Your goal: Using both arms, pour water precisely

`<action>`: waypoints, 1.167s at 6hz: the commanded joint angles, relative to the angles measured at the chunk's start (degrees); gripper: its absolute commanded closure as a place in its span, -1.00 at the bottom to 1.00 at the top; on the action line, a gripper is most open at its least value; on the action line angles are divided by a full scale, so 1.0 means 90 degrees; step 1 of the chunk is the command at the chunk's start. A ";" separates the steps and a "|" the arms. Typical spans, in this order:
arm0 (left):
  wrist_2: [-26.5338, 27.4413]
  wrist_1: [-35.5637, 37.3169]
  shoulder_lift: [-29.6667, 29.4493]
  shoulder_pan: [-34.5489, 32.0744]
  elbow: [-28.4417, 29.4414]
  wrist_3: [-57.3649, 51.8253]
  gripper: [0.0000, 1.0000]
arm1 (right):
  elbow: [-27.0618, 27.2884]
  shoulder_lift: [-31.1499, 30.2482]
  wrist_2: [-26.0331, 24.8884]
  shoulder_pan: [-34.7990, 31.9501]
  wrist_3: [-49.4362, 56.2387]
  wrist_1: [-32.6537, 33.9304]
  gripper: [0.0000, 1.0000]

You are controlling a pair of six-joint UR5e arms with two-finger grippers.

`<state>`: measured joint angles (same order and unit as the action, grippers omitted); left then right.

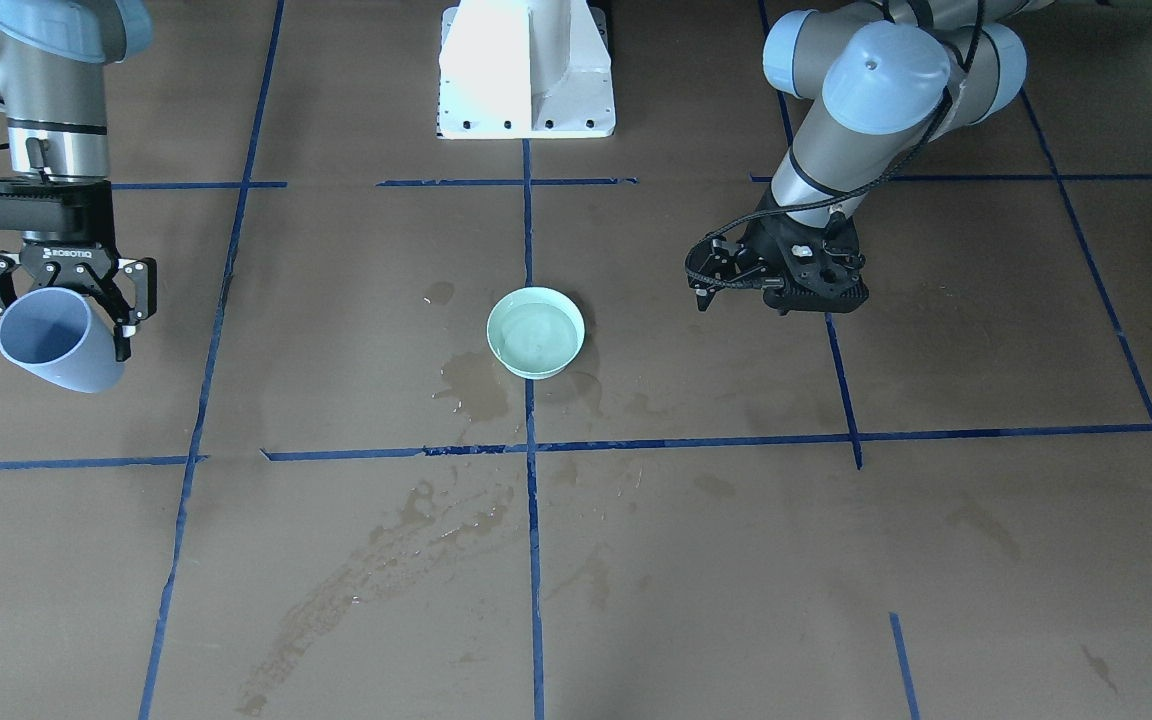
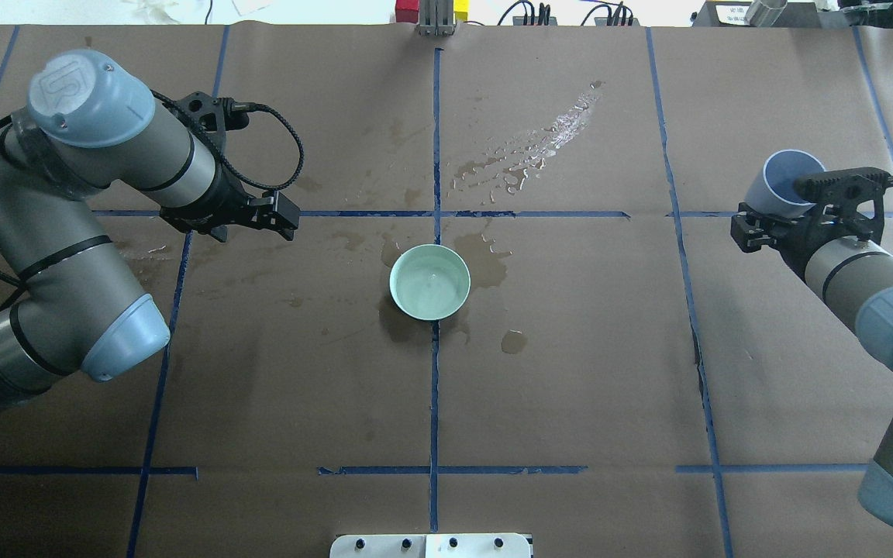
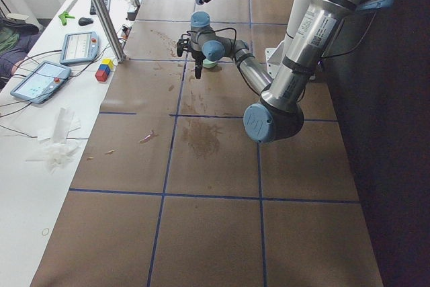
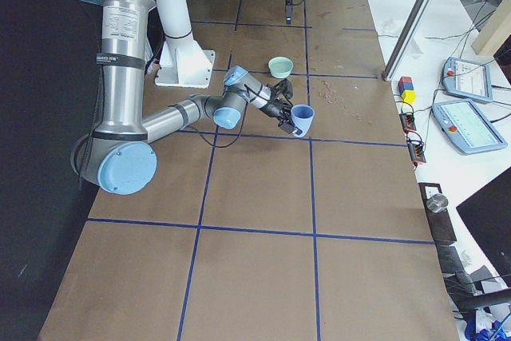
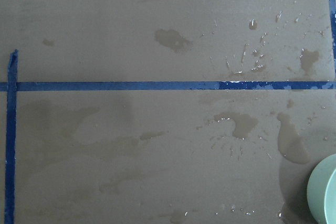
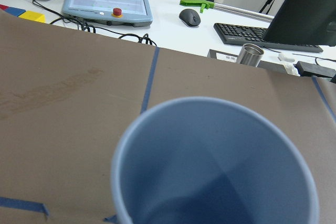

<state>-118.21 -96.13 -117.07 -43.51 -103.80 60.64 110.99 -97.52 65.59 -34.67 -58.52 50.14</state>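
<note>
Right gripper (image 1: pixel 61 318) is clamped around a pale blue cup (image 1: pixel 51 348), fingers part-way open on its wall, and holds it tilted above the table (image 2: pixel 570 372). Seen from overhead, this gripper hangs at about 2 o'clock from the mint-green bowl (image 2: pixel 394 288), well apart from it. The left gripper (image 2: pixel 285 218) hovers at 10 o'clock from the bowl, its jaws wide open with nothing between them. The water (image 2: pixel 431 280) lies in the bowl as a faint sheen. Spilled patches (image 2: pixel 539 147) streak the brown paper toward 1 o'clock, and darker damp stains (image 2: pixel 489 260) touch the bowl's base.
</note>
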 commanded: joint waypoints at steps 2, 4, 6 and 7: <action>0.0000 -0.0002 0.0000 0.0001 0.0000 0.0000 -1.00 | -0.1358 -0.0277 0.0086 -0.0025 -0.0383 -0.1870 1.00; 0.0000 -0.0002 0.0000 0.0010 0.0010 0.0000 -1.00 | -0.1823 -0.0316 0.0066 -0.0025 -0.0343 -0.2113 1.00; 0.0000 -0.0002 0.0000 0.0010 0.0010 0.0000 -1.00 | -0.1922 -0.0316 0.0056 -0.0025 -0.0402 -0.2143 0.99; 0.0000 -0.0002 0.0000 0.0010 0.0010 0.0000 -1.00 | -0.1960 -0.0316 0.0056 -0.0025 -0.0402 -0.2153 0.92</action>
<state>-118.20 -96.15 -117.07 -43.42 -103.71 60.64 93.71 -100.36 66.10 -34.90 -62.10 30.90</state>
